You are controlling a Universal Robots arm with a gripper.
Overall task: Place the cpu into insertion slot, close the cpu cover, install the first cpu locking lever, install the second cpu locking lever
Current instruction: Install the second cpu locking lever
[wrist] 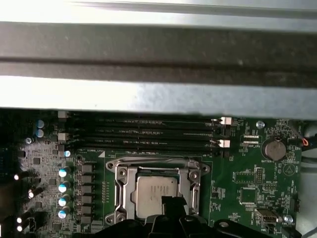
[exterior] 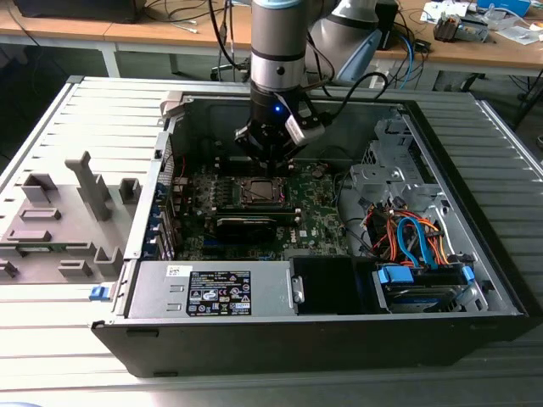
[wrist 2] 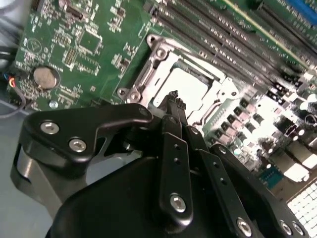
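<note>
The cpu (wrist: 153,191) lies flat in the insertion slot (exterior: 259,191) on the green board, silvery top up. The cpu cover (wrist: 121,191) lies down around it as a metal frame, the chip showing through its window. In the second wrist view the chip (wrist 2: 185,87) shines bright inside the frame (wrist 2: 148,74). My gripper (wrist 2: 173,96) is shut, its black fingertips pressed together with nothing seen between them. It hangs just over the chip's edge (wrist: 173,202). In the exterior view the gripper (exterior: 270,159) sits low inside the open computer case, right above the socket.
Long black memory slots (wrist: 143,134) run beside the socket, close to the grey case wall (wrist: 158,64). A coin battery (wrist: 273,148) sits on the board. A power supply (exterior: 212,288) and a drive cage with cables (exterior: 416,237) fill the case front. Grey fixtures (exterior: 59,220) stand outside.
</note>
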